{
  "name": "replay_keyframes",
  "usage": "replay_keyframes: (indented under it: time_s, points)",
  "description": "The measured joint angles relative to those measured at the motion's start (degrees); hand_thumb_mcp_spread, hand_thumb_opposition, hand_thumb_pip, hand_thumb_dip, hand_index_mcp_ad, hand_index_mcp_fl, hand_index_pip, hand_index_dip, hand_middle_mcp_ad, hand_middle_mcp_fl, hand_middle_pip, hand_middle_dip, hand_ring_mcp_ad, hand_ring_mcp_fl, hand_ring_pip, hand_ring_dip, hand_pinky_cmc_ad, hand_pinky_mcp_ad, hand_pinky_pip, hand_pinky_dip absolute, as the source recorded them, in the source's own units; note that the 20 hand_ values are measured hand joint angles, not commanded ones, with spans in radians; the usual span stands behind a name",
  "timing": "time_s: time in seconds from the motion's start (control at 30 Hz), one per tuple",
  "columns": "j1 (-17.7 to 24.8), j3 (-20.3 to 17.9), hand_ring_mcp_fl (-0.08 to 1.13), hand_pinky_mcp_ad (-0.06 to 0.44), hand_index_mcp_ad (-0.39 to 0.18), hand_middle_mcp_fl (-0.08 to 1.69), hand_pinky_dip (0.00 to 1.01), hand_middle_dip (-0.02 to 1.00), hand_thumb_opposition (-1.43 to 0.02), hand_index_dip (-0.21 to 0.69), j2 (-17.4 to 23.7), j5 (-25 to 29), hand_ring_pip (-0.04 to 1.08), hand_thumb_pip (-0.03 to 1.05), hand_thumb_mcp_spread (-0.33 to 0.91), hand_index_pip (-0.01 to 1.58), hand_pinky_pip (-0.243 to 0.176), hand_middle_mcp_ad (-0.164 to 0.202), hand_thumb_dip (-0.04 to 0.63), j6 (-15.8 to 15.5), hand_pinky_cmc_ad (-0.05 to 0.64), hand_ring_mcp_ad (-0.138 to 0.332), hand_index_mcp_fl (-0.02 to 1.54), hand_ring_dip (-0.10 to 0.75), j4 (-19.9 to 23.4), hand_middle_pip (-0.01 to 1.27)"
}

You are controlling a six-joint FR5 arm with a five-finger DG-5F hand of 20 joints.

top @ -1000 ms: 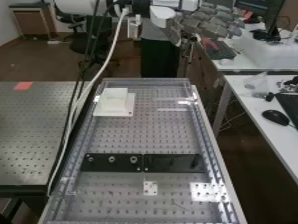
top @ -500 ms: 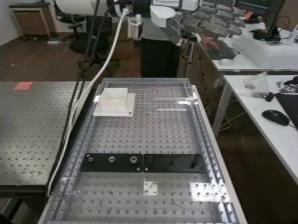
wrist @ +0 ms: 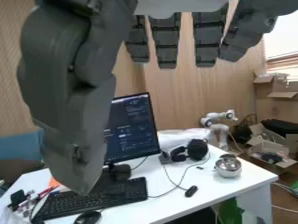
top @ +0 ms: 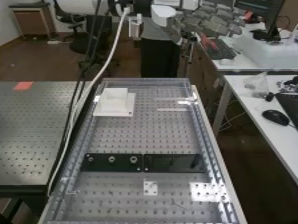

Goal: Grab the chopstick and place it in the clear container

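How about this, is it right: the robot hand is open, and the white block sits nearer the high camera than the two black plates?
Not quite: the high view shows the white block beyond the two black plates, farther from that camera. The rest stands: the robot hand is open.

High view slants down the bench (top: 149, 135); wrist view faces a desk (wrist: 216, 186) close-up.
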Motion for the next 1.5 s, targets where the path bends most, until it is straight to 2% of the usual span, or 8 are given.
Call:
replay_keyframes:
  time_s: [0.33,0.83,1.13,1.3,1.5]
  points:
    - [-0.1,-0.1,0.09,0.225,0.051,0.05,0.15,0.05,-1.13,-0.033,-0.1,-1.4,0.1,0.56,0.16,0.12,-0.138,0.134,0.094,0.2,0.295,0.246,0.08,-0.035,0.1,0.18]
    - [0.1,0.0,0.09,0.225,0.051,0.05,0.15,0.05,-1.12,-0.037,-0.2,1.1,0.1,0.56,0.16,0.12,-0.14,0.136,0.094,0.4,0.295,0.25,0.08,-0.035,0.0,0.18]
    - [0.0,-0.3,0.09,0.225,0.051,0.05,0.15,0.05,-1.12,-0.037,0.0,-1.1,0.1,0.56,0.16,0.12,-0.138,0.136,0.094,0.2,0.295,0.25,0.08,-0.035,0.5,0.18]
    - [0.0,-0.4,0.09,0.225,0.051,0.05,0.16,0.05,-1.12,-0.037,0.0,0.7,0.1,0.56,0.16,0.12,-0.138,0.136,0.094,0.3,0.295,0.25,0.08,-0.035,0.7,0.18]
    - [-0.1,-0.8,0.09,0.225,0.051,0.05,0.16,0.05,-1.12,-0.037,0.2,-0.4,0.1,0.56,0.16,0.12,-0.138,0.134,0.094,0.1,0.295,0.25,0.08,-0.035,1.2,0.18]
